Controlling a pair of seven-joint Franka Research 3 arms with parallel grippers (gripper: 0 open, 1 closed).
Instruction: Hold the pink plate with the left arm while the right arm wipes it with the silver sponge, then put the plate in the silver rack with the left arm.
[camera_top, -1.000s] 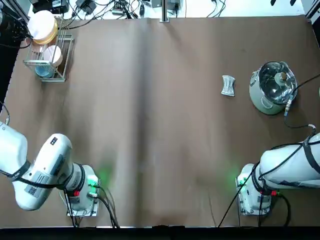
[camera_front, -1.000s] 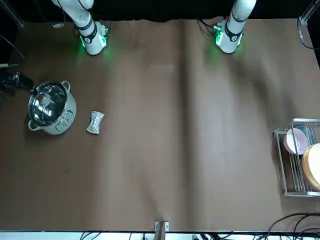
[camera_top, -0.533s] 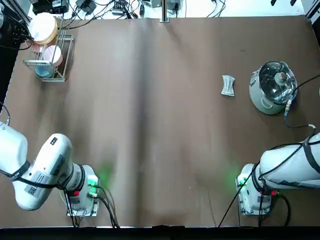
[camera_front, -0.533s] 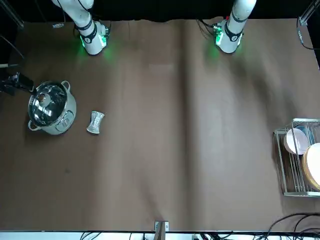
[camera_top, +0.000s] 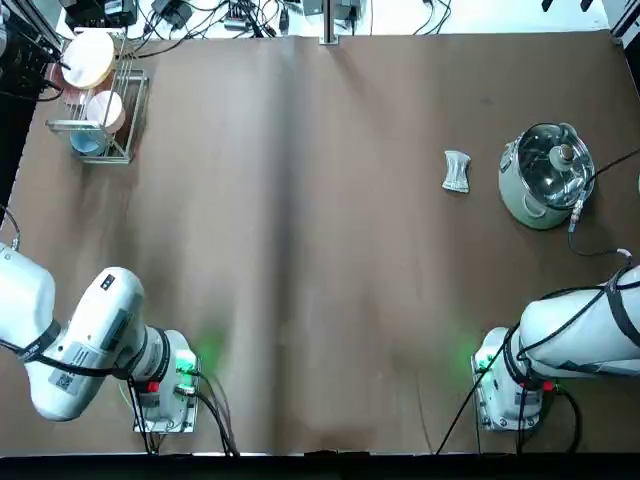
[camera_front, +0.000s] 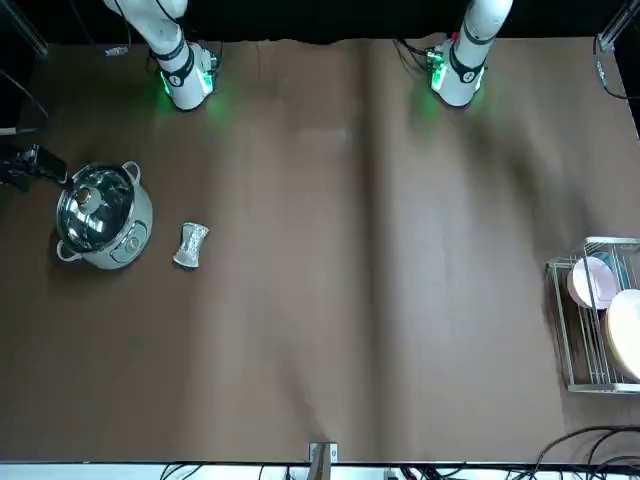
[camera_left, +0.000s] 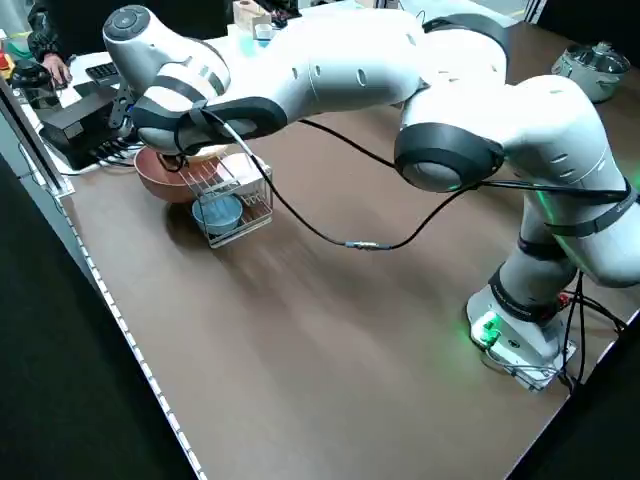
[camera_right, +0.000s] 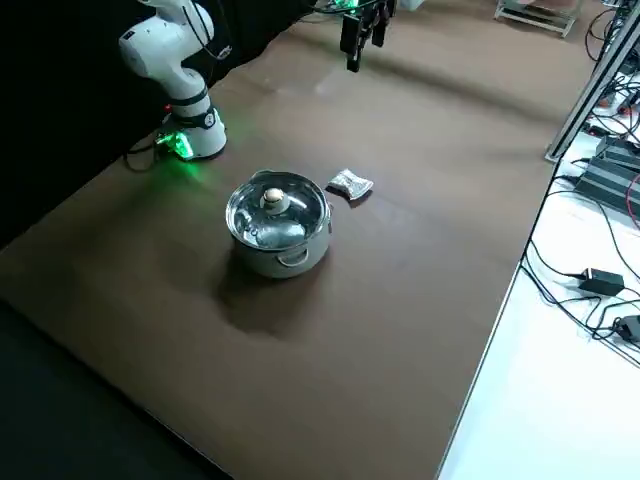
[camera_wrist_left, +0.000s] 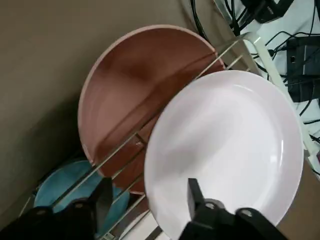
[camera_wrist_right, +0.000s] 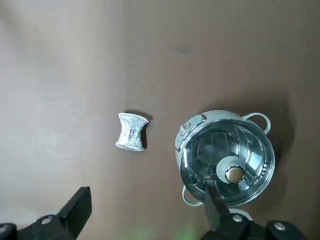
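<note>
**Desk:** Brown cloth is all I can make out. What is on it?

**Operator:** That cloth covers the whole table. My left arm stretches from its base to the far left corner. My right arm is folded near its base, on the right side of the table.

**Desk:** And the grippers?

**Operator:** The left gripper hangs over the silver rack with its fingers spread and nothing clamped between them. The right gripper is high above the table, looking straight down. Its fingers are wide apart too, and it holds nothing.

**Desk:** What is the biggest loose item?

**Operator:** The steel pot, with its glass lid on, sits on the right half of the table. The rack comes next, in that far left corner.

**Desk:** Where is the plate?

**Operator:** The pink plate stands on edge in the rack, about midway along it. A cream dish sits over the rack's far end and fills much of my left wrist view, just past the fingers. I cannot tell whether it is seated in a slot. A brownish-pink bowl sits against the rack's outer side. A small blue dish is in the end of the rack nearest the robot.

**Desk:** And the sponge?

**Operator:** The silver sponge lies flat on the cloth, just beside the pot on the side towards the table's middle. It does not touch the pot and is well apart from both grippers.
</note>
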